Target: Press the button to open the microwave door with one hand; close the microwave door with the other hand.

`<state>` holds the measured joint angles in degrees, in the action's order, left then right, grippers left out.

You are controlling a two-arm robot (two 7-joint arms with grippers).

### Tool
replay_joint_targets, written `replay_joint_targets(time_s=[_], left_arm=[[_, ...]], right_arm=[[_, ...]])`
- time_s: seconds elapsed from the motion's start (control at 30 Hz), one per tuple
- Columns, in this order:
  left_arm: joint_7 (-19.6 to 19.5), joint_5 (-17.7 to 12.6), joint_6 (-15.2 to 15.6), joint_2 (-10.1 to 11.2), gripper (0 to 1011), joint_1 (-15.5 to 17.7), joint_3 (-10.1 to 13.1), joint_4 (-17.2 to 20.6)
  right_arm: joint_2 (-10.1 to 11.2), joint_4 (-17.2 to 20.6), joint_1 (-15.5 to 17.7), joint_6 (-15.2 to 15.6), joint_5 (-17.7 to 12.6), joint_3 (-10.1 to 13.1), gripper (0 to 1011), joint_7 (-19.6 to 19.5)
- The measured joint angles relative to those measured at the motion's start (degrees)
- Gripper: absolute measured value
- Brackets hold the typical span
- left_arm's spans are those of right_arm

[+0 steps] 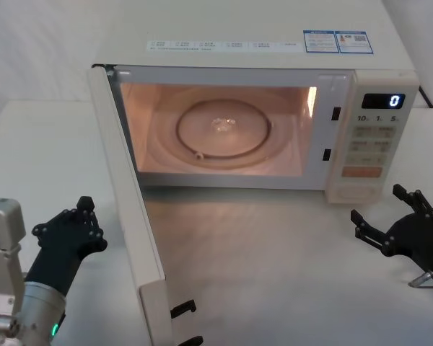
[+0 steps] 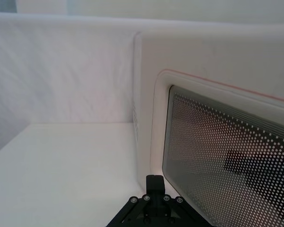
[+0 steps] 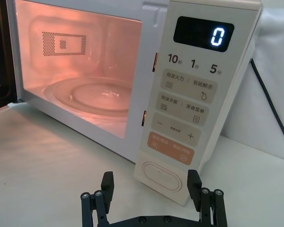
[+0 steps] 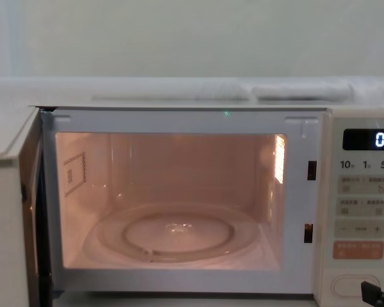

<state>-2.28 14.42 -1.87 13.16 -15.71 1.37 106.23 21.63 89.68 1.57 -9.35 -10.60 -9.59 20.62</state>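
Observation:
The microwave door [image 1: 130,216] stands swung wide open toward me, its inner edge facing right; its dark dotted window [image 2: 217,156] shows from the outer side. The cavity is lit, with a glass turntable [image 1: 224,130] inside. The cream pill-shaped button [image 3: 162,176] sits at the bottom of the control panel [image 1: 372,137], below the orange key. My right gripper [image 1: 379,204] hovers open a short way in front of the button, not touching it. My left gripper [image 1: 68,225] is shut, on the outer side of the door, close to it with a small gap.
The microwave [image 1: 274,50] stands at the back of a white table [image 1: 274,259]. The open door splits the near table into a left and a right part. The display [image 3: 203,34] reads 0. A black cable [image 3: 270,104] runs behind the microwave's right side.

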Motion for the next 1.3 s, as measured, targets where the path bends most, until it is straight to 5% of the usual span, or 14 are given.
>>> replay_joint_targets(time_s=[0.4,0.9,1.07,1.3], left_arm=[[-4.53,3.08,-1.11,0.12,0,-3.84,-4.89,4.31],[-15.77,10.04,-0.43,8.55,0,-9.67,-11.6,13.98],[-17.87,11.64,-0.61,10.6,0,-10.1,-11.6,15.38],[-19.02,11.17,-0.39,12.92,0,-8.75,-7.83,14.91]], right_arm=[[0.0,0.0,0.0,0.0,0.0,0.0,1000,0.0],[0.0,0.0,0.0,0.0,0.0,0.0,1000,0.0],[0.0,0.0,0.0,0.0,0.0,0.0,1000,0.0],[0.0,0.0,0.0,0.0,0.0,0.0,1000,0.0]])
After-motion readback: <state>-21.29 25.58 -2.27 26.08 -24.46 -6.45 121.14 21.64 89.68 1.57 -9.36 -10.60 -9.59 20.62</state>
